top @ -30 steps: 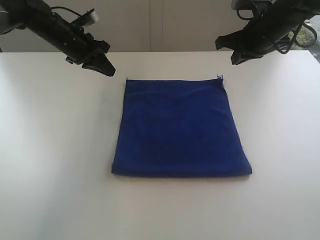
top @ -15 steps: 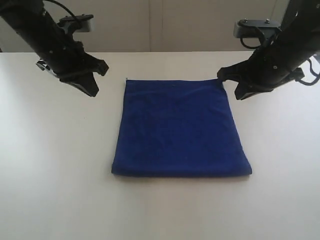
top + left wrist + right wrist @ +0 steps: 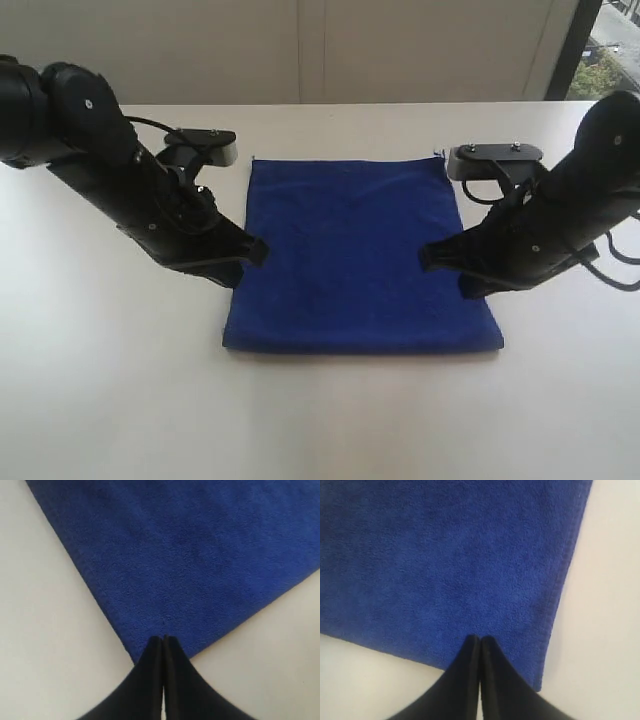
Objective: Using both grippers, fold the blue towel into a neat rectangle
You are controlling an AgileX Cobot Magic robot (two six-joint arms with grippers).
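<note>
A white desk (image 3: 320, 420) is filling most of the exterior frame. A beige wall (image 3: 300, 50) is running along the top, and a window (image 3: 610, 45) is showing in the upper right corner. The blue towel (image 3: 355, 255) is lying flat in the middle of the frame. My left jaws are pressing together and holding nothing, their tips hanging at the towel's left edge, near its lower left corner. My right jaws are also pressing together, empty, by the lower right corner. Whether the tips are touching the cloth, I cannot tell.
</note>
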